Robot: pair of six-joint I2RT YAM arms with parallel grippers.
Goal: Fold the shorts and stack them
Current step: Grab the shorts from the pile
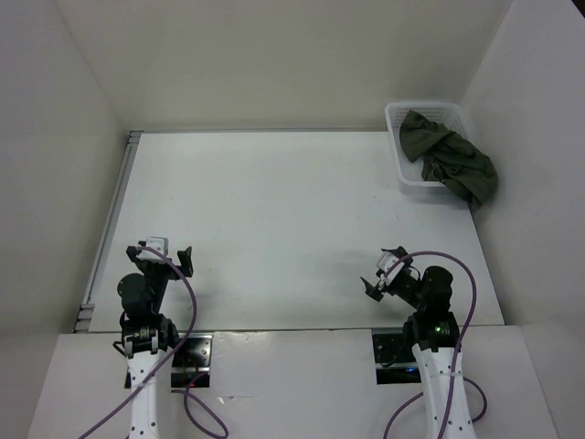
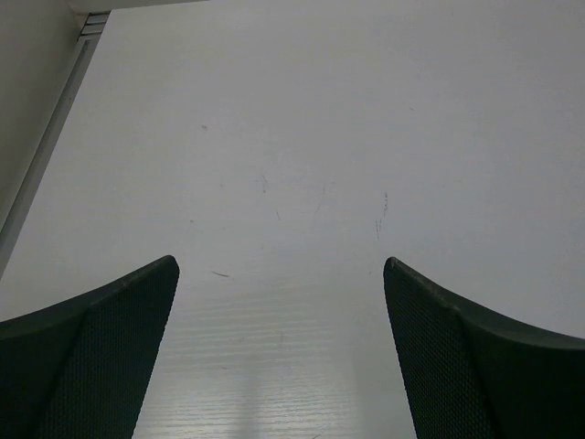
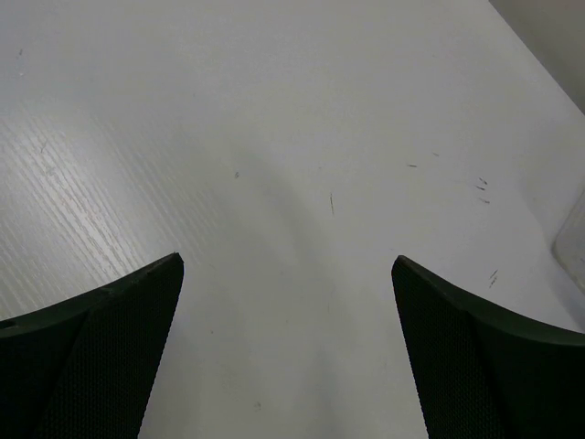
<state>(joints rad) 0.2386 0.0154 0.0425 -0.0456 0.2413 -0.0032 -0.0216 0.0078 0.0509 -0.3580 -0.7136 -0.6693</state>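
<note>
The dark olive-green shorts (image 1: pixel 450 162) lie crumpled in the white basket (image 1: pixel 399 155) at the table's far right corner, with part of them spilling over its right rim. My left gripper (image 1: pixel 164 257) hovers near the front left of the table, open and holding nothing. In the left wrist view the left gripper (image 2: pixel 281 265) shows only bare tabletop between its dark fingers (image 2: pixel 110 347). My right gripper (image 1: pixel 388 271) sits near the front right, also open and holding nothing. In the right wrist view the right gripper (image 3: pixel 288 261) frames bare table. Both are far from the shorts.
White walls close in the table (image 1: pixel 274 219) at the back and on both sides. A metal rail (image 1: pixel 108 229) runs along the left edge. The basket's corner (image 3: pixel 571 242) just shows at the right edge of the right wrist view.
</note>
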